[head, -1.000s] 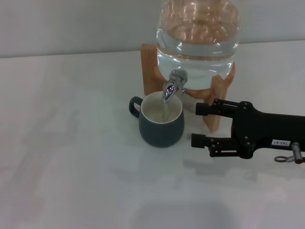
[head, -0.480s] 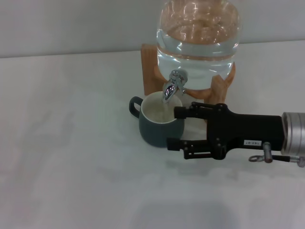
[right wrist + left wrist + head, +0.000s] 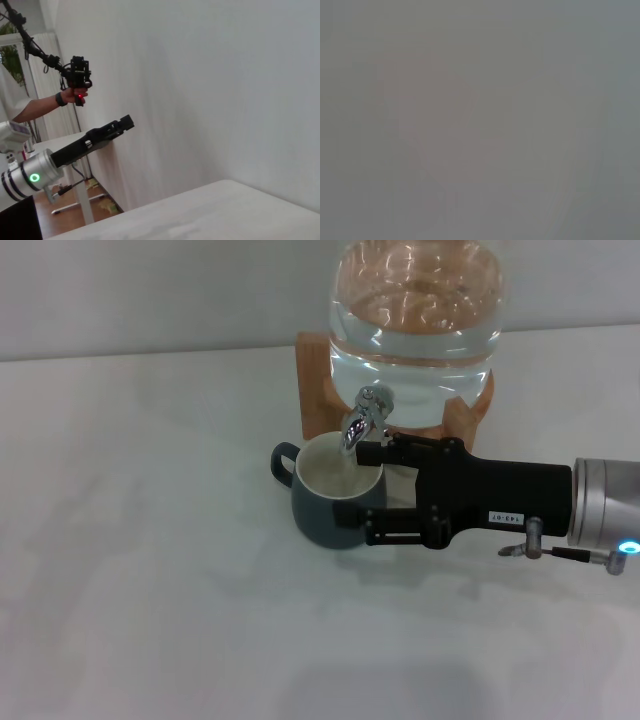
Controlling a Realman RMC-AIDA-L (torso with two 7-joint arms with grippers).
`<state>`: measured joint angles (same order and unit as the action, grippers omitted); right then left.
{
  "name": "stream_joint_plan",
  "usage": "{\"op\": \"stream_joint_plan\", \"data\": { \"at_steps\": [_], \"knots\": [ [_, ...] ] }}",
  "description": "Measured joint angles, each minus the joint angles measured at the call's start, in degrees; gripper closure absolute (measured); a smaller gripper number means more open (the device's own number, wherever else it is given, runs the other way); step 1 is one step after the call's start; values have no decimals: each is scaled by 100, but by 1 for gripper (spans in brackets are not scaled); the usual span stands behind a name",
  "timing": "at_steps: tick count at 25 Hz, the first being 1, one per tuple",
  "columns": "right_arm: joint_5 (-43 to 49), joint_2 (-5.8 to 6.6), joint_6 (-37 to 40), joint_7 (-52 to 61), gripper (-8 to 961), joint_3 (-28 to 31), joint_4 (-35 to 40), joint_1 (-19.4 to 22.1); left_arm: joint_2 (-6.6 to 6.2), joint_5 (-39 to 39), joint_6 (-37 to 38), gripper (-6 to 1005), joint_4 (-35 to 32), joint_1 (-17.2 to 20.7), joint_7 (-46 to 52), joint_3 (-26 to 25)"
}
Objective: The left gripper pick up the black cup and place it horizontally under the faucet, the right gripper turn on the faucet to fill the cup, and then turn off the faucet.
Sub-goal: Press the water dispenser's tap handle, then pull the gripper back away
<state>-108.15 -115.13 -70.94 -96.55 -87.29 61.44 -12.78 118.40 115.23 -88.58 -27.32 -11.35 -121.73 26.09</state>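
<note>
**Mia:** What are the fingers doing?

**Ben:** The right gripper [image 3: 362,493] has its two black fingers spread apart. The top finger [image 3: 395,453] is just beside the faucet [image 3: 363,417], right under the shiny spout. The bottom finger [image 3: 385,532] lies across the front of the dark teal-grey cup [image 3: 325,502]. I cannot tell if either finger is touching.

**Mia:** Where is the cup?

**Ben:** It stands upright on the white table [image 3: 150,570], right under the faucet. Its little handle points to the robot's left. The inside is creamy white, and it looks like there is water in it.

**Mia:** And the faucet?

**Ben:** It sticks out of a big glass jar [image 3: 415,305] with water in it. The jar sits on a wooden stand [image 3: 318,380].

**Mia:** What about the other arm?

**Ben:** The left gripper [image 3: 125,121] only shows in the right wrist view, held up in the air, well away from the cup. I cannot tell if its fingers are apart or together.
</note>
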Motion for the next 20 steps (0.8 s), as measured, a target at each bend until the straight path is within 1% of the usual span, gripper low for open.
{"op": "stream_joint_plan", "data": {
  "at_steps": [10,15,20],
  "knots": [
    [-127,5,113,9,114,-21,8,12,-20,-4,0,531,-19,-7,0,-8],
    [-128,8,115,9,114,-10,14,13,-61,-7,5,530,-2,-41,0,-2],
    [-128,13,124,8,114,28,17,13,-63,-10,8,530,5,-42,0,-3]
  ]
}}
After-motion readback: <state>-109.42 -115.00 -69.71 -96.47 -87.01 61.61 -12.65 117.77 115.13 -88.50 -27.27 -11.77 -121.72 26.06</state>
